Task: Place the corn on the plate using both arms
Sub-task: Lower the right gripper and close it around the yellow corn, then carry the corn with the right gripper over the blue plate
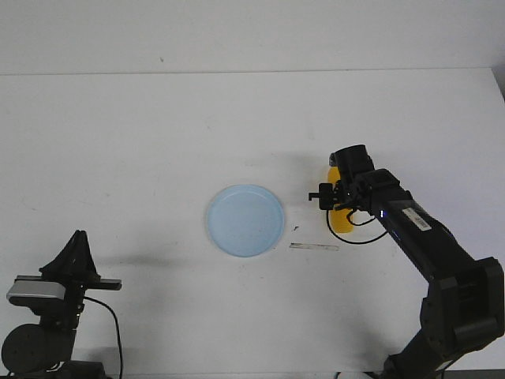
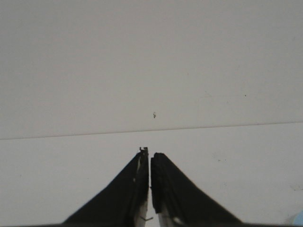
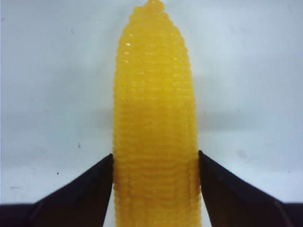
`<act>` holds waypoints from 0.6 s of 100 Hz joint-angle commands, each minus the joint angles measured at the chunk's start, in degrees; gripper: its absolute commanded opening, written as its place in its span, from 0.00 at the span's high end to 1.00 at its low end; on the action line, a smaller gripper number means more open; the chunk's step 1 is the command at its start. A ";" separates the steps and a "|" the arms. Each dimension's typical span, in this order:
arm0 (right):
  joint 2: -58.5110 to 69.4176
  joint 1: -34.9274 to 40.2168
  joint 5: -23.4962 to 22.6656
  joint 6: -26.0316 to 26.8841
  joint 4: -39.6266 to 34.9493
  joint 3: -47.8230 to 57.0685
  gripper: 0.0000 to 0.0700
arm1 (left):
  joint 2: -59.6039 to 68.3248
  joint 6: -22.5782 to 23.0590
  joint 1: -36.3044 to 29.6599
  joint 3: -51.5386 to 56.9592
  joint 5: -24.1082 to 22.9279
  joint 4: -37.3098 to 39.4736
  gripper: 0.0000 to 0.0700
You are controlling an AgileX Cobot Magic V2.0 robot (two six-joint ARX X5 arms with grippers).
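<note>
Between the right hand [image 3: 156, 163] fingers, apparently touching both, sits the pinched corn [image 3: 154, 118].

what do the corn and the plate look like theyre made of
The corn looks like moulded plastic or rubber rather than real: uniform saturated yellow, neat regular kernel rows with a slight sheen, held between the right gripper fingers. The plate is plain pale blue with a smooth, mostly matte surface and a thin raised rim, probably plastic or melamine, though glazed ceramic cannot be ruled out.
</note>
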 commanded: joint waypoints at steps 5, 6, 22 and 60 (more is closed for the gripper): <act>1.22 0.15 -0.17 -0.48 -0.20 1.11 0.52 | -0.09 0.72 0.04 0.24 -0.28 0.85 1.00; 1.20 0.15 -0.17 -0.48 -0.20 1.11 0.52 | -0.09 0.72 0.04 0.24 -0.28 0.85 1.00; -0.63 0.15 -0.20 -0.48 -0.20 1.16 0.52 | -0.09 0.72 0.04 0.24 -0.28 0.85 1.00; -7.80 6.21 -7.78 0.31 2.03 1.16 0.52 | -0.09 0.72 0.04 0.24 -0.28 0.85 1.00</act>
